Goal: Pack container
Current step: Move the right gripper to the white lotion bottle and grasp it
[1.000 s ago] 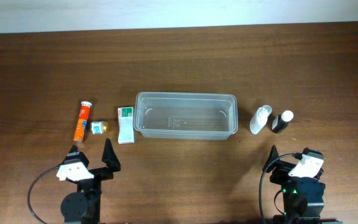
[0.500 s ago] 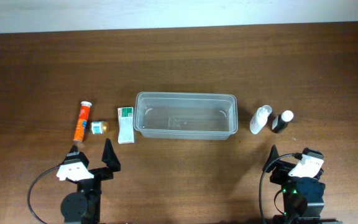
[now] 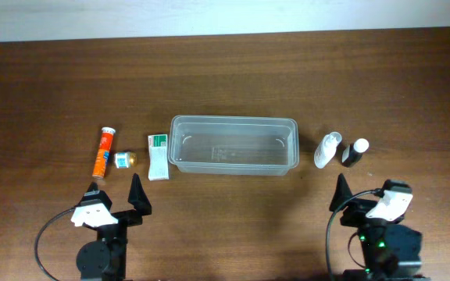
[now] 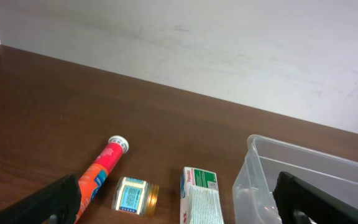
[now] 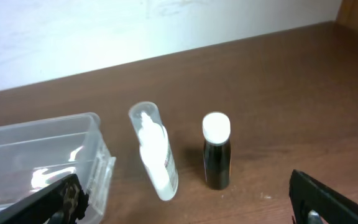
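Right gripper (image 3: 364, 193) nudged forward, jaws wide and empty like left gripper (image 3: 116, 187); container (image 3: 209, 156) sits mid-table; best straddle dark bottle squarely, avoiding white bottle just beside it.

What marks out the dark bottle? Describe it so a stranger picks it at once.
Find the big clear container mid-table. Two small bottles sit off its right end; take the outer one, the dark bottle. Unlike the pale clear bottle beside it, it is black with a white cap.
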`<control>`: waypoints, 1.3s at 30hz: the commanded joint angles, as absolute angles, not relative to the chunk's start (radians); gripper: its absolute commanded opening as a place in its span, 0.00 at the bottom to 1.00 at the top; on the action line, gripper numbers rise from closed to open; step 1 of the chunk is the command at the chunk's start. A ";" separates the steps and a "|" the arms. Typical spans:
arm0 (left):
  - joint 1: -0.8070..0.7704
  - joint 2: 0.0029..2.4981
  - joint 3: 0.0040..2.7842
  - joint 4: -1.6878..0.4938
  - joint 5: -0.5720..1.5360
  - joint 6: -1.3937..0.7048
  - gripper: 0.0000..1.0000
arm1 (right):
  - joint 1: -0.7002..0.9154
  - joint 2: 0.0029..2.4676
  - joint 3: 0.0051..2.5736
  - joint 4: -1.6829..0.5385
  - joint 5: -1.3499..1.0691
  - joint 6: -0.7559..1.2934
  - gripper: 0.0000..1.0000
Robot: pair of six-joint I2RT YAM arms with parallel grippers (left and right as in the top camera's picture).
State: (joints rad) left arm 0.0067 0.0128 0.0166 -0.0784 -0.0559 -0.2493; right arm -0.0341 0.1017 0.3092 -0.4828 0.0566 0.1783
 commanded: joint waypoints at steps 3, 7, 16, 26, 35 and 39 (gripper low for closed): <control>0.002 0.006 0.009 -0.076 -0.048 -0.237 1.00 | -0.041 0.405 0.675 -0.638 0.035 0.134 0.98; 0.002 0.006 0.009 -0.076 -0.047 -0.237 1.00 | -0.040 0.725 1.040 -0.866 -0.012 0.135 0.98; 0.002 0.006 0.009 -0.076 -0.048 -0.237 1.00 | -0.040 1.210 1.524 -1.068 -0.202 0.135 0.99; 0.002 0.006 0.009 -0.076 -0.048 -0.237 1.00 | -0.039 1.639 1.539 -1.177 -0.203 0.200 0.77; 0.002 0.006 0.009 -0.076 -0.048 -0.237 1.00 | -0.038 1.766 1.528 -1.235 -0.179 0.199 0.61; 0.002 0.006 0.009 -0.076 -0.048 -0.237 1.00 | -0.038 1.766 1.501 -1.227 -0.172 0.199 0.49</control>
